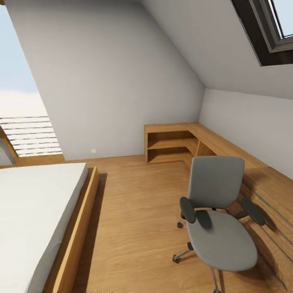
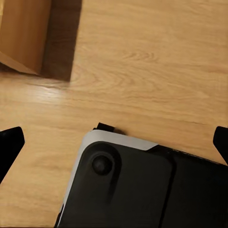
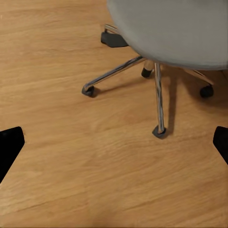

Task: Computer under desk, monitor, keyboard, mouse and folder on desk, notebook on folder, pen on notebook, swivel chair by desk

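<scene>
We see the grey swivel chair [image 1: 217, 215] on the wooden floor [image 1: 138, 211] beside the tabletop [image 1: 228, 146]. Below our spread right hand [image 3: 114, 142] stands its base; our left hand [image 2: 114, 142] is spread too.

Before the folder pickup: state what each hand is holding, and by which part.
Nothing is held. Left hand and right hand are open.
</scene>
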